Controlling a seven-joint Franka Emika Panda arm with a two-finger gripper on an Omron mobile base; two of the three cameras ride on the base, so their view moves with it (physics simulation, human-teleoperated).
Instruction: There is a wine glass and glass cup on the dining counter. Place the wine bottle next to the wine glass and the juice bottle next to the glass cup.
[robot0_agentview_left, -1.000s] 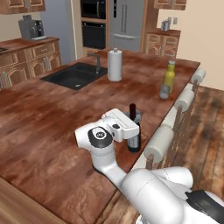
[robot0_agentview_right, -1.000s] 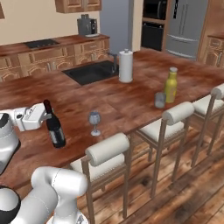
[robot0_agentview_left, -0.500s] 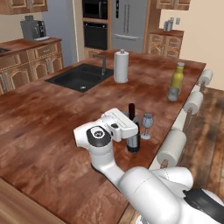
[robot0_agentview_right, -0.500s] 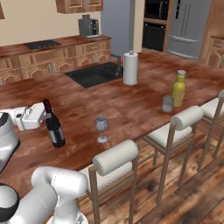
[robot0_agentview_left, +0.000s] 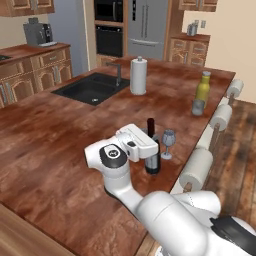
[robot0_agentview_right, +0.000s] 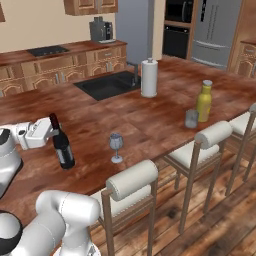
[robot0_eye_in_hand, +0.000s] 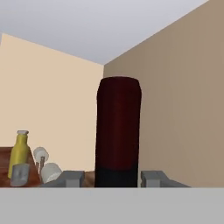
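The slim dark wine bottle (robot0_agentview_left: 152, 155) with its red top (robot0_eye_in_hand: 118, 122) is held upright just above the reddish-brown dining counter (robot0_agentview_left: 60, 135), near its stool-side edge. My gripper (robot0_agentview_left: 148, 148) is shut on the bottle's upper part, and a fingertip (robot0_eye_in_hand: 72, 177) shows at each side of it. The wine glass (robot0_agentview_left: 168, 142) (robot0_agentview_right: 116, 146) stands just beside the bottle, apart from it. Farther along the same edge, the yellow juice bottle (robot0_agentview_right: 203, 101) (robot0_agentview_left: 202, 87) stands next to the small glass cup (robot0_agentview_right: 191, 118) (robot0_agentview_left: 198, 107).
A white paper-towel roll (robot0_agentview_left: 138, 76) stands beside the black sink (robot0_agentview_left: 92, 87) with its tap. Padded bar stools (robot0_agentview_right: 131, 181) line the counter's edge. Cabinets, oven and fridge stand behind.
The base drove, so the whole scene shifted right in both base views. The wine bottle stayed in my gripper and ended a little farther from the wine glass. Almost nothing moved in the last half second.
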